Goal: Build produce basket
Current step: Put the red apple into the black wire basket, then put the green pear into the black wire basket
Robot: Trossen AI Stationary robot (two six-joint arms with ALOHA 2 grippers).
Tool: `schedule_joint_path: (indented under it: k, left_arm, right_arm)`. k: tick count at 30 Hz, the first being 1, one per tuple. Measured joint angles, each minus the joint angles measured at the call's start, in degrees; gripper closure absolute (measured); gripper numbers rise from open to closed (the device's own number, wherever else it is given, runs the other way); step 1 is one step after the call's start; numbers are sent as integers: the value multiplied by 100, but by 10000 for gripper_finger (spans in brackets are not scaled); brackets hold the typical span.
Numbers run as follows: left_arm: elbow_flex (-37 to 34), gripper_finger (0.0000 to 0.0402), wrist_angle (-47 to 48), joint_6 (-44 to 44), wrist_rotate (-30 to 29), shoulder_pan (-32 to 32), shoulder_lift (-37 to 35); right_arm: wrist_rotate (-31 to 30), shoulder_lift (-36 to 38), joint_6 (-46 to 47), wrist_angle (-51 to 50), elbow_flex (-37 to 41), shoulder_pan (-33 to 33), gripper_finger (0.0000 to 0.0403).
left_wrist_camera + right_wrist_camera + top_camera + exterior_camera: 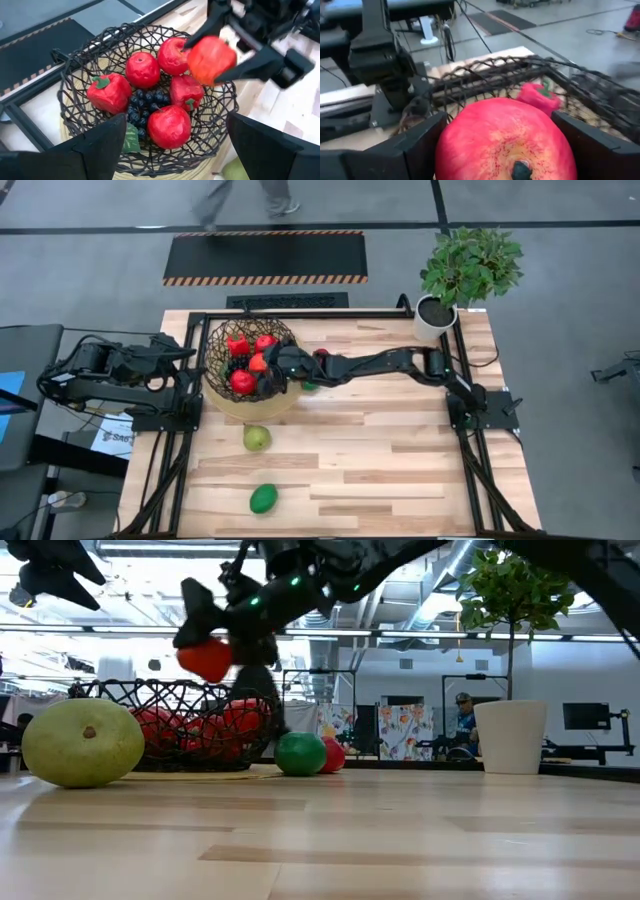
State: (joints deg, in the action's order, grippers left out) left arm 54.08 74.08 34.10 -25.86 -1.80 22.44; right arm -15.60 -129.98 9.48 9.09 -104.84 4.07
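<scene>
The dark woven basket [222,395] stands on the table's far left part. It holds several red apples and peppers [142,70] and a dark grape bunch [145,102]. My right gripper [268,365] reaches from the table's right over the basket, shut on a red apple [505,142]. The apple is above the basket's rim in the low view [205,658]. My left gripper [188,358] is open and empty, just left of the basket. A yellow-green pear [257,438] and a green oval [263,498] lie on the table nearer the front. My right gripper pinches the red apple between its two fingers [415,145], one on each side of it. The apple's stem end [521,169] faces back toward the wrist. The fingers come from the table's right, about level. The apple is lifted clear above the fruit in the basket.
A green fruit [310,385] and a red fruit [320,352] lie by the basket's right side, under my right arm. A white pot with a leafy plant [436,315] stands at the far right corner. A person walks beyond the table's far edge.
</scene>
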Motion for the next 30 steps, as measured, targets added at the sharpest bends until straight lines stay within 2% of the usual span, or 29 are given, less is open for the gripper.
schedule_joint_path:
  k: [5,19,30]
  left_arm:
    - [0,72,-2,-2,-121,0,1]
    - [0,72,-2,3,-151,0,0]
    - [0,72,0,-61,-151,0,0]
  right_arm:
    - [231,-277,102,14,-291,20,51]
    - [232,-456,297,-174,-304,-52,30]
    - [232,-436,-77,-175,-310,-62,4]
